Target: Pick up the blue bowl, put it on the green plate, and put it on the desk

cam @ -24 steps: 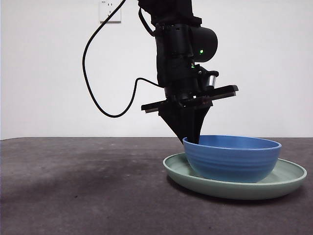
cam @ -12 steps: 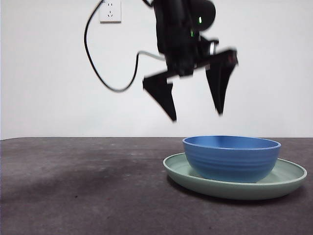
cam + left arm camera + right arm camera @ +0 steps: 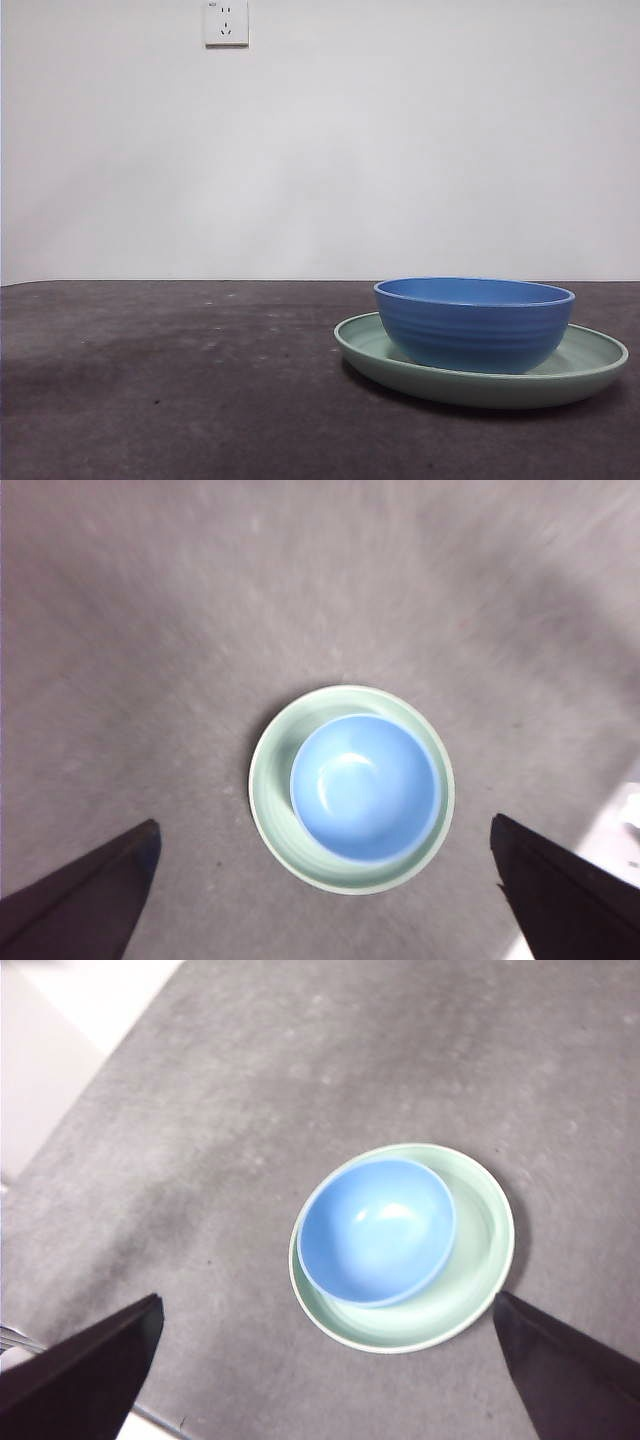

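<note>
The blue bowl (image 3: 475,325) stands upright inside the green plate (image 3: 590,365), on the desk (image 3: 180,390) at the right of the front view. No arm shows in the front view. My left gripper (image 3: 322,822) is open and empty, high above the bowl (image 3: 365,785) and plate (image 3: 270,790). My right gripper (image 3: 326,1298) is also open and empty, high above the bowl (image 3: 378,1230), which sits off-centre in the plate (image 3: 480,1250).
A white wall with a power socket (image 3: 226,22) stands behind the desk. The right wrist view shows a desk edge with pale floor (image 3: 50,1060) beyond it. The left wrist view shows a pale strip (image 3: 625,825) at one side.
The gripper that was at the bowl's left rim opened, rose and left the front view. The bowl and plate have not moved.
</note>
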